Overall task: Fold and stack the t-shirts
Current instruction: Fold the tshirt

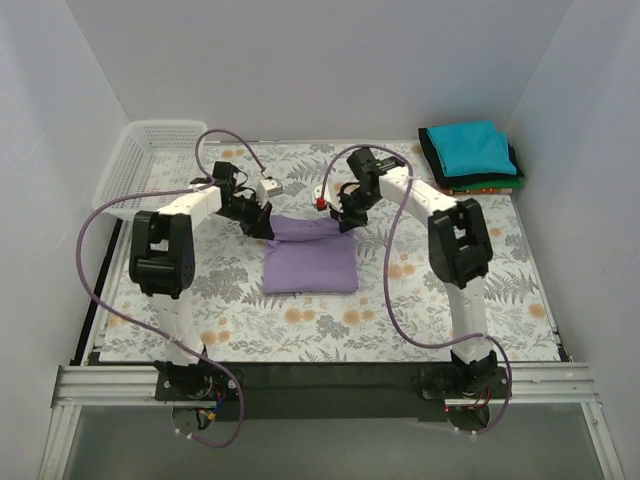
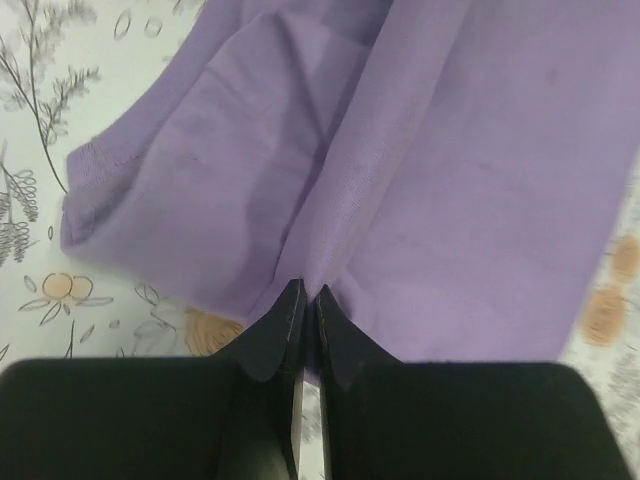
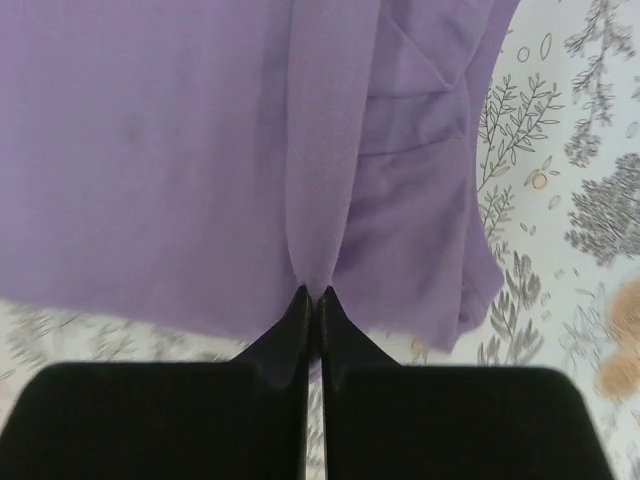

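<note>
1. From the overhead camera, I see the purple shirt (image 1: 308,262) folded into a rough rectangle in the middle of the table, on the flowered tablecloth (image 1: 420,300).
2. The left gripper (image 1: 265,228) is at the shirt's far left corner and the right gripper (image 1: 343,220) at its far right corner. The far edge of the shirt runs as a band between them.
3. A stack of folded shirts (image 1: 472,150) sits at the far right corner of the table, with teal on top, dark green under it and an orange-red edge showing at the bottom.
4. A white basket (image 1: 140,160) stands at the far left corner, well apart from the purple shirt.
5. On my left wrist camera, the left gripper (image 2: 303,292) has its fingers pressed together on a ridge of purple shirt (image 2: 450,180). The cloth fans away from the tips, with a hemmed edge lying on the tablecloth (image 2: 40,120) to the left.
6. On my right wrist camera, the right gripper (image 3: 313,295) is likewise clamped on a pinched fold of the purple shirt (image 3: 150,150). The tablecloth (image 3: 570,200) shows to the right.
</note>
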Controlling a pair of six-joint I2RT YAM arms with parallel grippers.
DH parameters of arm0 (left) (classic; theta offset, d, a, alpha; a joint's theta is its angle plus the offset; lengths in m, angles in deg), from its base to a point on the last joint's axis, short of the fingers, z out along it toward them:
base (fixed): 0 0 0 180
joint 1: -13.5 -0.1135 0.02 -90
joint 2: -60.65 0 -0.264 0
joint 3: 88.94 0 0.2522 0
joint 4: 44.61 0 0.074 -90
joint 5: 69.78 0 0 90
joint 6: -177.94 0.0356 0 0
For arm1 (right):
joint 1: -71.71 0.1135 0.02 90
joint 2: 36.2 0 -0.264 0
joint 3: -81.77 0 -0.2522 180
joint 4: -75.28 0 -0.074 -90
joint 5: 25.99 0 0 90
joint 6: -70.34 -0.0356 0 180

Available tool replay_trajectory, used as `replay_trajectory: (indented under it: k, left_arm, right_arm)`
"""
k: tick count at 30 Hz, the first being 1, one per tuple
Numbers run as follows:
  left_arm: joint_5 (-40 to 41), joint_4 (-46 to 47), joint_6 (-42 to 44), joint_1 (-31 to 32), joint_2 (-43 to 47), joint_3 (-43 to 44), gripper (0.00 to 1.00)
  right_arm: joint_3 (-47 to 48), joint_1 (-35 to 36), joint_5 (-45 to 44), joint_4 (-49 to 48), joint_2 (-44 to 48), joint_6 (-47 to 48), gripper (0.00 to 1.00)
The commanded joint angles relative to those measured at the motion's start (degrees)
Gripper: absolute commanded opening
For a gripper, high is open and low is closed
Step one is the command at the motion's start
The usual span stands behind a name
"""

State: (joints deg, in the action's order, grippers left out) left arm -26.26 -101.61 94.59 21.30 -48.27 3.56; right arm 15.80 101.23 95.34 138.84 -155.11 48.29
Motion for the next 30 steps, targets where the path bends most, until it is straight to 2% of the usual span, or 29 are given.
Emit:
replay_trajectory:
  k: [1,4,8,14,18,19,21,22,23,25,27,30]
  left_arm:
    - [4.0,7.0,-1.8,-0.1,-6.8,3.6,0.00]
    - [3.5,7.8,-3.7,-0.1,-8.8,3.9,0.01]
    - [2.8,9.1,-4.6,1.0,-4.9,-2.8,0.01]
    - [1.6,6.3,-1.7,3.8,8.7,-18.2,0.02]
    - [-0.1,-0.6,1.1,4.6,16.1,-22.9,0.07]
    - [-0.2,-2.6,2.3,4.6,18.9,-23.7,0.11]
    - [-0.1,-4.5,3.6,4.6,22.0,-24.5,0.27]
    - [-0.1,-5.2,3.1,4.5,22.8,-24.3,0.32]
    - [0.1,-4.9,2.4,4.4,23.6,-23.1,0.37]
    - [-0.5,-2.6,-0.5,4.2,25.1,-21.7,0.41]
    - [-1.8,0.2,-2.5,4.1,25.6,-19.5,0.44]
    - [-6.0,5.4,-6.2,4.9,23.9,-17.7,0.51]
  right_arm:
    - [6.6,-0.9,-0.2,1.8,-8.8,1.3,0.01]
    - [9.0,-0.9,-0.5,0.9,-12.8,0.1,0.01]
    - [4.8,-0.3,0.0,-0.6,-11.3,-1.6,0.01]
    - [-12.5,2.6,3.0,-2.5,-0.9,-6.1,0.01]
    - [-21.1,4.5,8.0,-2.4,8.6,-12.2,0.01]
    - [-23.3,4.8,8.7,-2.3,10.3,-13.7,0.04]
    - [-23.9,4.6,10.4,-2.2,14.2,-17.9,0.22]
    - [-23.7,4.1,10.9,-2.2,15.2,-19.0,0.38]
    - [-22.3,2.3,12.0,-2.3,16.4,-19.8,0.47]
    - [-19.4,0.0,13.2,-2.2,16.1,-22.9,0.60]
    - [-14.2,-2.8,15.3,-1.8,13.5,-25.5,0.60]
    - [-10.0,-3.5,18.8,-1.9,9.8,-29.3,0.54]
